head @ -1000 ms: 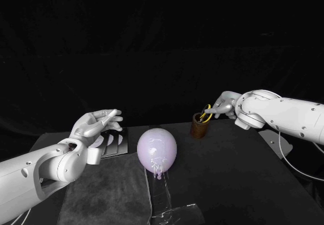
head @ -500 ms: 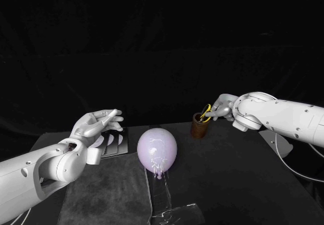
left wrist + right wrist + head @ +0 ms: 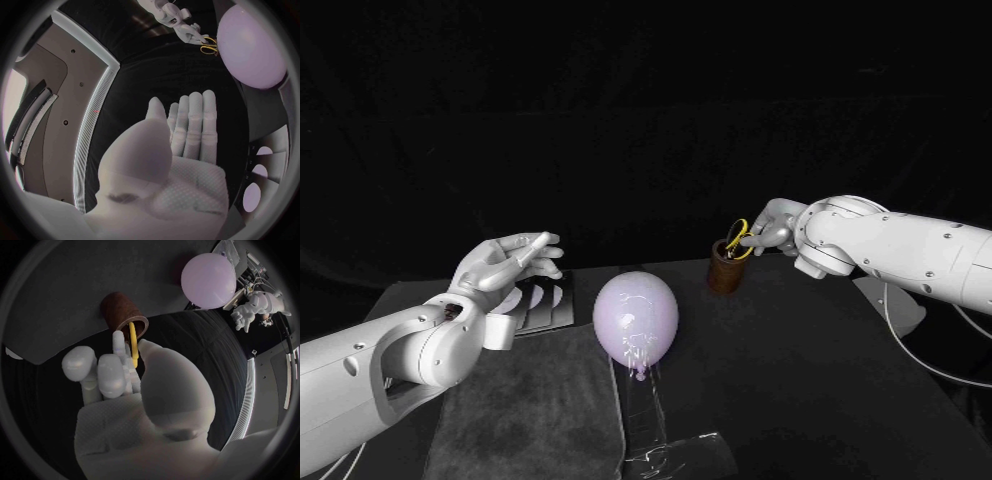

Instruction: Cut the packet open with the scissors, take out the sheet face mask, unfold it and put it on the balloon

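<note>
Between the packet (image 3: 542,305) and the scissors (image 3: 741,237) in their holder (image 3: 727,275) stands the balloon (image 3: 636,312).

Glossy balloon (image 3: 636,313), matt table (image 3: 790,370)

The scissors (image 3: 741,238) have their blades sunk in the cup (image 3: 727,276). Just the yellow handles stick out, and the right hand (image 3: 773,228) reaching around them covers part of those. The left hand (image 3: 511,263) and its wrist stand in front of a dark panel (image 3: 550,304) with pale ovals, so its near side is hidden and I can't say what it is. Clear film (image 3: 675,455) below the balloon (image 3: 636,312) runs off the bottom edge, its outline hard to make out.
</note>
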Robot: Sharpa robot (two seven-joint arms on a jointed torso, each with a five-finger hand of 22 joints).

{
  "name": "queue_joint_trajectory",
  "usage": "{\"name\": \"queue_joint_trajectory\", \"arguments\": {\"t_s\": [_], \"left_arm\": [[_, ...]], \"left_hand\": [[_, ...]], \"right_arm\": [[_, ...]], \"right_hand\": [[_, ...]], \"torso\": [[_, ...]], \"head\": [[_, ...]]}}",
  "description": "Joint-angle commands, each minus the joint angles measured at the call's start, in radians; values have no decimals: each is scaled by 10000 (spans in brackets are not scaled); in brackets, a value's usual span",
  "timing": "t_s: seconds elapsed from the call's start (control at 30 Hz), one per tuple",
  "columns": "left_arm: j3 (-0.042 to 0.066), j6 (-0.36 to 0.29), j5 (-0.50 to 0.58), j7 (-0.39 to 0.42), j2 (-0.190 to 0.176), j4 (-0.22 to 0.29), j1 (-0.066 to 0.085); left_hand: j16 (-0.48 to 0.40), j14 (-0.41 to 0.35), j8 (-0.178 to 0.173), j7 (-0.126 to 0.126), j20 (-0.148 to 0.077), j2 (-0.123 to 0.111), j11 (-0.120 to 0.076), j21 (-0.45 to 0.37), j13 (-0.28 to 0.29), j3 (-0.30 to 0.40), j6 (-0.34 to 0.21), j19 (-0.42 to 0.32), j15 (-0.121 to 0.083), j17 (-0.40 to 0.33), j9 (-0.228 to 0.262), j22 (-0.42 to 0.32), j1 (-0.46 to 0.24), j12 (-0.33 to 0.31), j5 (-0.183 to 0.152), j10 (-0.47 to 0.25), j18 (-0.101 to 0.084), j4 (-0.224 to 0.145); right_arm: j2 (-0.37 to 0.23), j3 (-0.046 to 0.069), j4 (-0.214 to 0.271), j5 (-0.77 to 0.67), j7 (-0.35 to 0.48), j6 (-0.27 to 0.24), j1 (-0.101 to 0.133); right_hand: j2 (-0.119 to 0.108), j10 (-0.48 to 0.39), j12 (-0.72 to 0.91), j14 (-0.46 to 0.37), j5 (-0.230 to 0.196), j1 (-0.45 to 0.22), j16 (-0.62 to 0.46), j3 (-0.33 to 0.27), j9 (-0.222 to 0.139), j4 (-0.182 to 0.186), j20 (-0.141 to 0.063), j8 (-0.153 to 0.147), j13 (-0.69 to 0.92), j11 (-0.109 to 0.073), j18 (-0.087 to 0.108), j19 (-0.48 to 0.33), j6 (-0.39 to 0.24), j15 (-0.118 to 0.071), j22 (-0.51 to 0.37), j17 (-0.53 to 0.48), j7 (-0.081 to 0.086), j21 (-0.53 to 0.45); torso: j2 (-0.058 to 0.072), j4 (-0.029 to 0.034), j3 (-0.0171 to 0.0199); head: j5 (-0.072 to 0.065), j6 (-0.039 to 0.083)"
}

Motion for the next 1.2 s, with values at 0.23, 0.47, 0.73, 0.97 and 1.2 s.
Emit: {"name": "queue_joint_trajectory", "arguments": {"t_s": [0.23,0.47,0.73,0.97,1.2], "left_arm": [[9,262,67,-14,-10,-24,18],[8,302,71,-57,-8,-54,18],[7,318,80,-78,3,-94,18],[6,322,92,-83,24,-150,18],[5,319,110,-77,67,-256,17]], "left_hand": [[-61,77,-75,65,12,80,30,-90,16,-65,6,83,25,-18,13,-30,2,-28,-8,-79,143,19],[-95,72,-85,76,18,90,40,-119,16,-94,-11,86,34,-27,16,-51,3,-35,-8,-99,142,19],[-114,70,-90,83,22,96,46,-137,16,-110,-22,88,40,-31,18,-64,6,-39,-8,-112,141,18],[-144,65,-99,94,27,110,56,-163,16,-133,-38,90,48,-38,21,-83,11,-45,-8,-130,140,18],[-160,63,-104,99,31,114,61,-178,16,-146,-47,91,52,-41,23,-93,16,-48,-8,-141,140,15]], "right_arm": [[-153,2,245,92,250,-1149,-3],[-294,5,402,533,442,-1729,2],[-419,13,486,656,665,-2166,65],[-618,32,659,669,809,-2199,275],[-870,46,857,597,754,-1913,627]], "right_hand": [[-1,557,144,50,198,545,165,1185,213,-373,-204,283,55,-177,-23,119,438,-219,267,141,-186,199],[-306,974,268,33,334,322,139,2065,517,-767,-315,609,153,-315,-21,92,634,-318,323,63,-312,193],[-476,1220,339,62,370,156,215,2761,831,-1387,-392,905,245,-406,-45,149,692,-389,516,145,-390,281],[-598,1393,388,115,230,278,390,3214,1076,-2154,-445,1130,312,-448,-72,214,768,-436,739,385,-404,420],[-597,1445,403,128,185,232,440,3385,1132,-2338,-457,1175,334,-455,-82,227,801,-443,819,450,-410,474]], "torso": [[5,-6,-1],[-4,-7,3],[-3,-10,-1],[-3,-5,-6],[-28,-6,-18]], "head": [[13,60],[6,99],[-13,145],[-33,193],[-53,262]]}}
